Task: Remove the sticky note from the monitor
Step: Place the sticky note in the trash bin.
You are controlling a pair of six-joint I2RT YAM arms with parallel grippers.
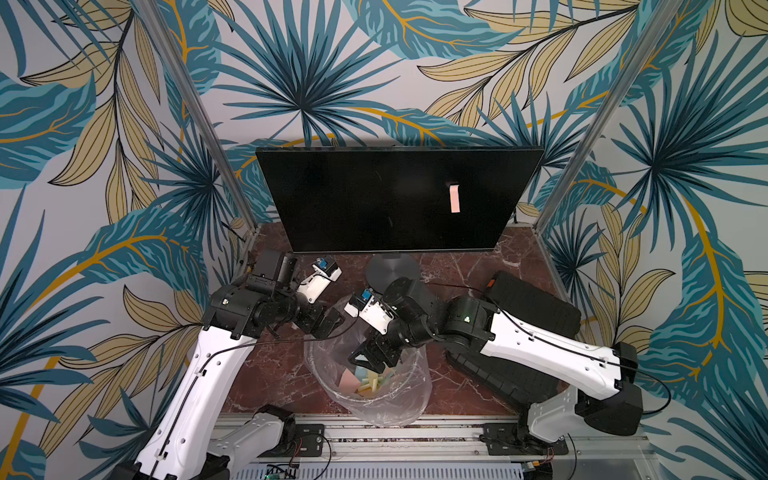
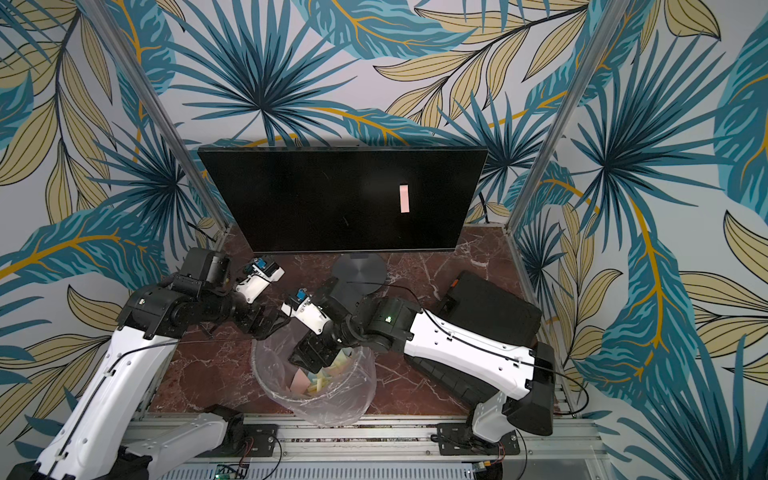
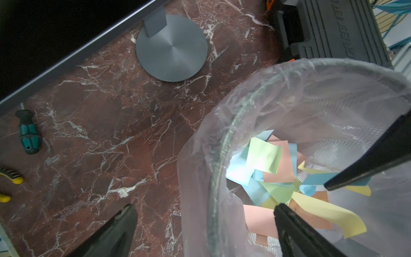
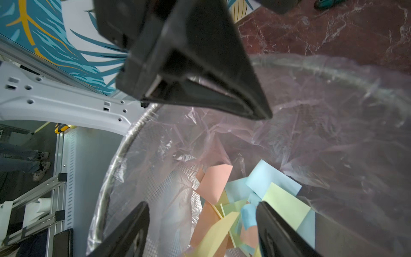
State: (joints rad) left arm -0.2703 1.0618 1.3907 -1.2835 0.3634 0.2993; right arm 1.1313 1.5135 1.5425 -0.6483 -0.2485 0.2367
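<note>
The red-brown marble surface (image 1: pixel 270 374) carries a black monitor (image 1: pixel 374 199) at its back, upright on a round grey base and facing the arms. The left arm (image 1: pixel 195 374) rises from the near rail, its white link sloping up and inward to a bent elbow, and its wrist turns down toward the middle. The right arm (image 1: pixel 540 345) mirrors it from the other side, passing over a black ribbed case (image 1: pixel 536 307), with its wrist folded steeply down. Both meet over a mesh bin (image 1: pixel 399 407) lined with clear plastic, near the front edge.

The left tool (image 3: pixel 204 205) is spread wide and empty. It straddles the bin's rim, one finger over bare marble and the other over the bin's inside. The right tool (image 4: pixel 202 203) points down into the bin's mouth, its fingers well apart with nothing between them. Loose paper notes (image 4: pixel 214 182) in pink, blue, green and yellow lie heaped at the bottom.

A pink sticky note (image 1: pixel 455 198) is stuck on the screen's right half in both top views (image 2: pixel 404 198), well apart from both tools.
</note>
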